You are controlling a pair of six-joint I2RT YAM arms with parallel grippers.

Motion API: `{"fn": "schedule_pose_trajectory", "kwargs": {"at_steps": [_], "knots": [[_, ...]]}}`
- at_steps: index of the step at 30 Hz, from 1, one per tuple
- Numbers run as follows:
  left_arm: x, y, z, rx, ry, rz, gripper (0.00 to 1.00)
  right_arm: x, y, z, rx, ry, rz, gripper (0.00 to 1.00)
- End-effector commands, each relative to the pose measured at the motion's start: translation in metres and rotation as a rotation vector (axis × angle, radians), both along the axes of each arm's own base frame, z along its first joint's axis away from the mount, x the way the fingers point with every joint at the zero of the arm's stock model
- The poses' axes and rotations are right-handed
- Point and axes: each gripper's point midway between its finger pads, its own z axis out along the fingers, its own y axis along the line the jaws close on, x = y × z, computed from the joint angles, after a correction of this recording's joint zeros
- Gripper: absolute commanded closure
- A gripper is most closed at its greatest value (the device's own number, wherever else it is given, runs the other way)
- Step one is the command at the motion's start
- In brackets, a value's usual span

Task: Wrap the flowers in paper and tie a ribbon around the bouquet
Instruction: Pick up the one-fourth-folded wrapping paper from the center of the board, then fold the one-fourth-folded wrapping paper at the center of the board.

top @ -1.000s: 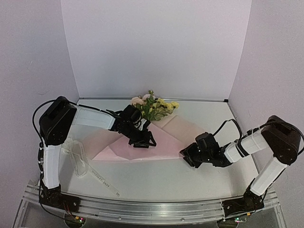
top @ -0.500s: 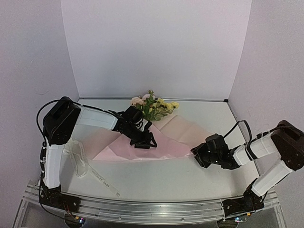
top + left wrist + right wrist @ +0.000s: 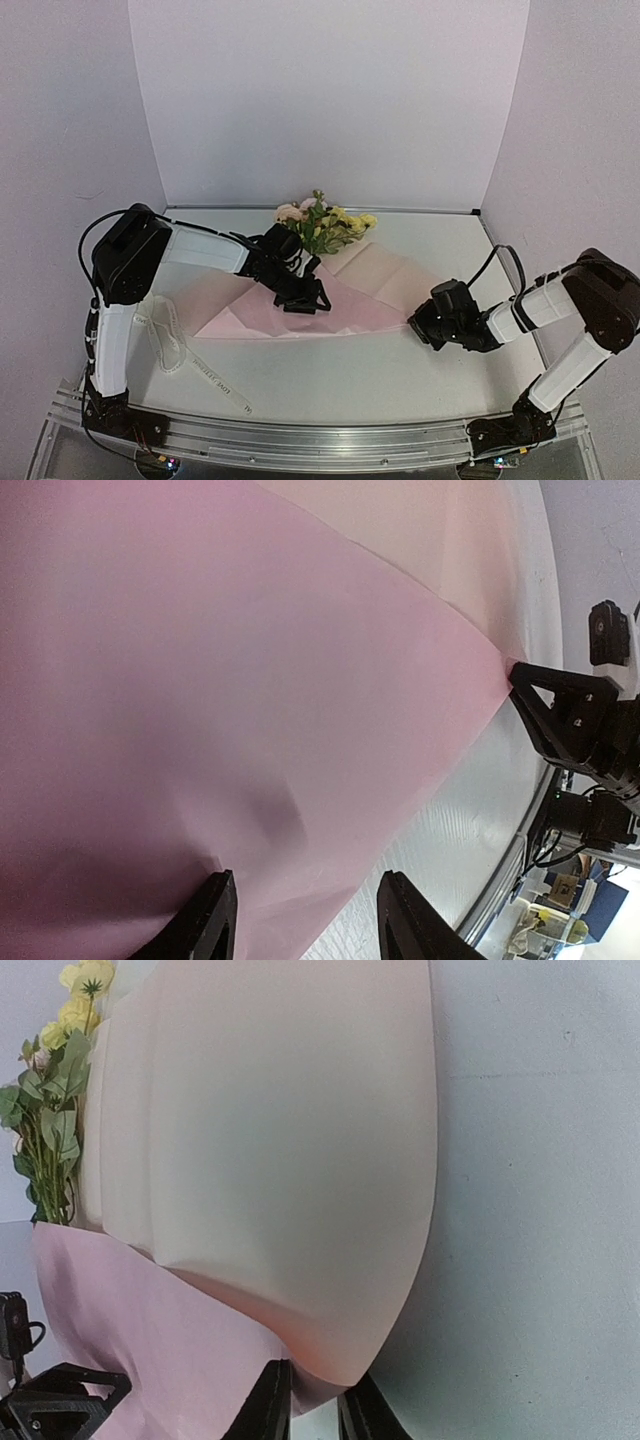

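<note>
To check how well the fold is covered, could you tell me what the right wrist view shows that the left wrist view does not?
Only the right wrist view shows the flowers, poking out beside the paper. Only the left wrist view shows clutter beyond the table's edge. Both show the paper, the table and the right gripper closed on the paper's corner.

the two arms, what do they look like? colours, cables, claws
Both the left arm and the right arm have white tube-like links joined by bulky black joint housings. A thin black cable loops out beside each arm. The left claw and the right claw are matte black, each with two flat, tapering fingers.
</note>
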Motion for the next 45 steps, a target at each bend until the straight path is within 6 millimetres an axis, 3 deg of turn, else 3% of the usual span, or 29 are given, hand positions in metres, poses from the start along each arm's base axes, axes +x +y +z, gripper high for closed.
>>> {"fn": "schedule_pose_trajectory", "kwargs": {"at_steps": [1, 7, 14, 19, 22, 28, 37, 45], "knots": [[0.009, -0.008, 0.010, -0.022, -0.028, -0.018, 0.50, 0.012, 0.000, 0.021, -0.040, -0.075, 0.016, 0.92], [0.010, -0.009, 0.007, -0.021, -0.023, -0.017, 0.50, 0.016, 0.024, 0.064, -0.096, -0.218, 0.121, 1.00], [0.010, -0.009, 0.002, -0.016, -0.016, -0.010, 0.50, 0.010, 0.093, 0.123, -0.202, -0.397, 0.325, 1.00], [0.011, -0.009, -0.001, -0.012, -0.012, -0.008, 0.50, 0.011, 0.140, 0.137, -0.194, -0.431, 0.438, 1.00], [0.010, -0.008, -0.003, -0.006, -0.011, -0.006, 0.50, 0.013, 0.158, 0.147, -0.172, -0.447, 0.468, 1.00], [0.011, -0.009, -0.002, -0.012, -0.015, -0.007, 0.51, 0.021, 0.160, 0.167, -0.172, -0.462, 0.437, 1.00], [0.008, -0.018, 0.039, -0.116, -0.058, -0.039, 0.54, 0.007, 0.100, 0.115, -0.241, -0.315, 0.240, 1.00], [-0.007, -0.033, 0.056, -0.182, -0.041, -0.089, 0.64, 0.008, 0.097, 0.121, -0.240, -0.327, 0.221, 1.00]]}}
